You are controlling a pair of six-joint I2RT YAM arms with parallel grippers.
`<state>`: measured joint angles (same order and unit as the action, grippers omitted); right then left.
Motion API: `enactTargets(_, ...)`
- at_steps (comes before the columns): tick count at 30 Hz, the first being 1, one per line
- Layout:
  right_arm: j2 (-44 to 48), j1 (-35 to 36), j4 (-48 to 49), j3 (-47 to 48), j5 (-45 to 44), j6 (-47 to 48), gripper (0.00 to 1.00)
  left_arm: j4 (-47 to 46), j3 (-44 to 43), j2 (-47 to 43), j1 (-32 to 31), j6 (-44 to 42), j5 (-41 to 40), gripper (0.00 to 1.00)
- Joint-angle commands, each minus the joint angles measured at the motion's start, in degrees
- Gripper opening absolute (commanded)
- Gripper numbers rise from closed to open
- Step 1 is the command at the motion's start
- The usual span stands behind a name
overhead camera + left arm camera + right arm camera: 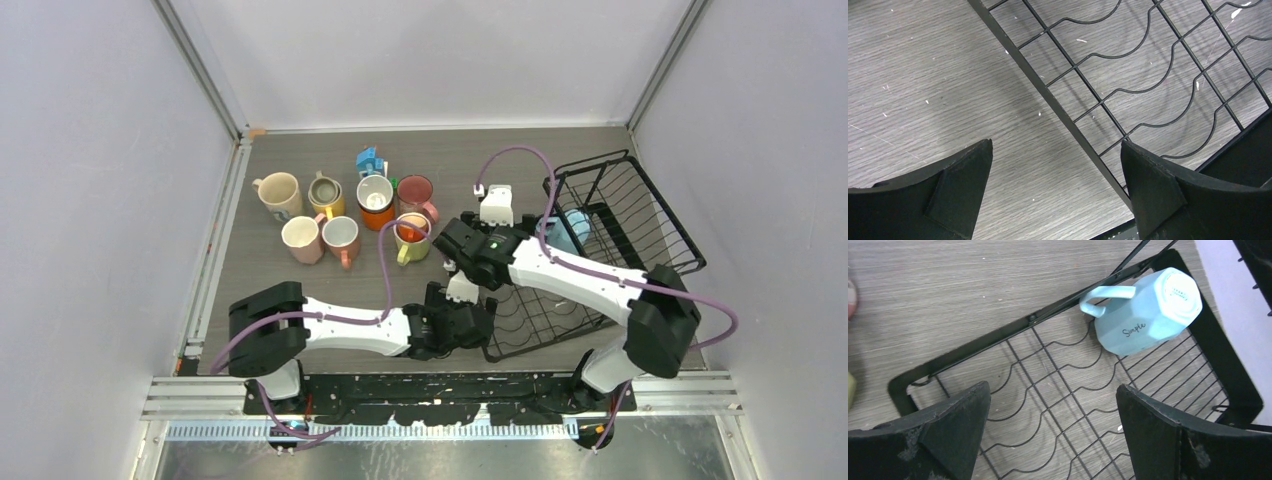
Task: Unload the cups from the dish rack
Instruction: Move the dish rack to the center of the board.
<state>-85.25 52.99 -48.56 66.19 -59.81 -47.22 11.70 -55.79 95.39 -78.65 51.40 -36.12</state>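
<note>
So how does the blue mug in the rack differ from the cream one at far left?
The blue mug lies tipped on its side in the dish rack, base showing; the cream mug stands upright on the table, mouth up. The blue mug is faceted; the cream mug looks round. Both have a handle.

**A robot test cell in a lab, set out with kitchenware**

Plain pale panels held by aluminium posts box in a grey wood-grain worktop on three sides. Two white-and-black robot arms, the left arm and the right arm, stand on a metal frame at its near edge, with purple cables looping along them. A cluster of mixed-colour cups and a black wire dish rack sit on the worktop.
</note>
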Motion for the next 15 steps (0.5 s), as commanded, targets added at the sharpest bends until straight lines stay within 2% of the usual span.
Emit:
enactTargets(1,-2.35,-1.35,-3.48,4.77,-6.96,-0.82,1.0,4.74,0.1,-4.22,-0.58,-5.55,-0.58,1.0)
enactTargets(10,-9.1,-4.7,-10.41,8.04,-9.1,0.96,1.0,2.37,-1.05,-8.43,-0.18,-8.76,1.4,1.0)
enactTargets(15,-9.82,-5.79,-11.66,7.01,-10.34,2.1,1.0,1.17,0.0,-10.39,-0.13,-9.2,2.17,1.0)
